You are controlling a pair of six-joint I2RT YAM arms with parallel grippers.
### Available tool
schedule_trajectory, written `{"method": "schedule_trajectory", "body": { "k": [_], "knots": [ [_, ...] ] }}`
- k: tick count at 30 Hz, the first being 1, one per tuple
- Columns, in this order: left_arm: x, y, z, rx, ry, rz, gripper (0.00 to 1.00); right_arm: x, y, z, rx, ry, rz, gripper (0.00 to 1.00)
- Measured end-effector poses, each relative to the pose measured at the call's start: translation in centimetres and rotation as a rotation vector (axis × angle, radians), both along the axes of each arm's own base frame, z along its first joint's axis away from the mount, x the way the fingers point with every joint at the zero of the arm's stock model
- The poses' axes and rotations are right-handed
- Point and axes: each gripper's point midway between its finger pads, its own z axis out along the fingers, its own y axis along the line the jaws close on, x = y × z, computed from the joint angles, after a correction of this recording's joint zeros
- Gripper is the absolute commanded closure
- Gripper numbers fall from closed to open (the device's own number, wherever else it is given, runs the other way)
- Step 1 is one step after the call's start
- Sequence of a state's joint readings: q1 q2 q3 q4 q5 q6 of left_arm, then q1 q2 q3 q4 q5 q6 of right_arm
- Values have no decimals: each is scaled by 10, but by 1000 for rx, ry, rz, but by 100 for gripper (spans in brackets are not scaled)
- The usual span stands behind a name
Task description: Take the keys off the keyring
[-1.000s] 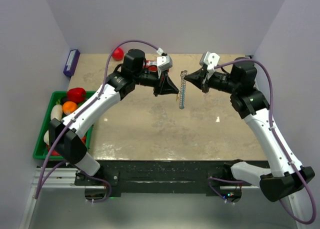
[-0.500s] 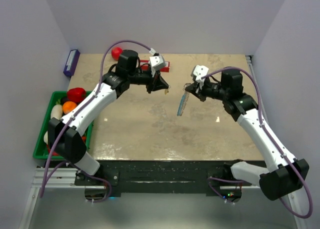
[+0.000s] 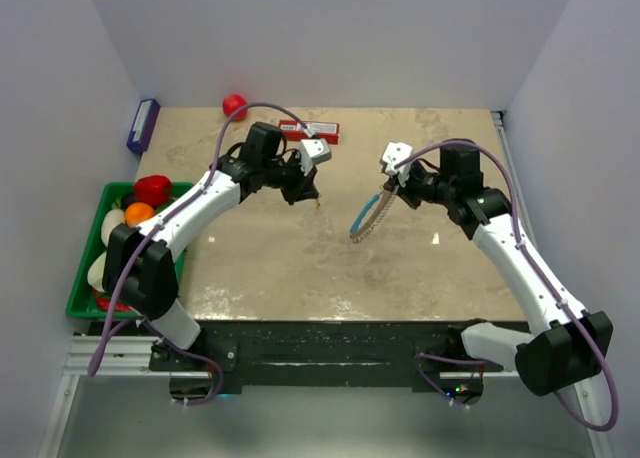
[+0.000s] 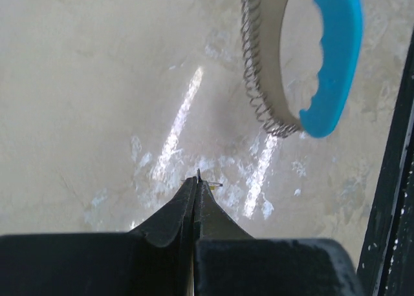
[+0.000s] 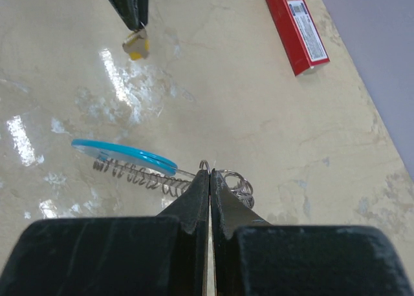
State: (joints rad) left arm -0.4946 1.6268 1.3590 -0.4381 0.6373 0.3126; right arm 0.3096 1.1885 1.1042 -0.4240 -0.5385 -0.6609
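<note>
Top external: left gripper (image 3: 314, 197) clamping key (image 5: 136, 46), pulled farther from keyring (image 3: 367, 219); right gripper (image 3: 387, 190) clamps keyring.

Bright, even overhead light throws white glare streaks on the glossy beige marble tabletop (image 4: 97, 83); the silvery-coiled, light-blue keyring (image 4: 336, 57) looks slightly blurred

Your desk (image 3: 300, 263) is a pale, glossy marbled slab with streaks of glare. Along its far edge, a red ball (image 3: 235, 105) sits toward the far-left corner. A flat red box (image 3: 310, 131) lies to the ball's right, apart from it. A purple box (image 3: 143, 125) stands at the left edge; you cannot tell whether it rests on the desk.
</note>
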Motion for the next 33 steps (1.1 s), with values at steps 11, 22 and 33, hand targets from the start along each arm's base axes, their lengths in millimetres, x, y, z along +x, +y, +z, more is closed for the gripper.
{"method": "schedule_trajectory", "body": {
  "k": [11,22,33],
  "knots": [
    [-11,81,-65,228,81,186,100,-28,-47,-7,-158,-3,-35,100],
    [-7,123,-109,391,143,305,100,-25,-58,-50,-258,116,-37,100],
    [24,125,-174,485,273,358,100,35,-43,-104,-261,192,-37,100]
  ]
}}
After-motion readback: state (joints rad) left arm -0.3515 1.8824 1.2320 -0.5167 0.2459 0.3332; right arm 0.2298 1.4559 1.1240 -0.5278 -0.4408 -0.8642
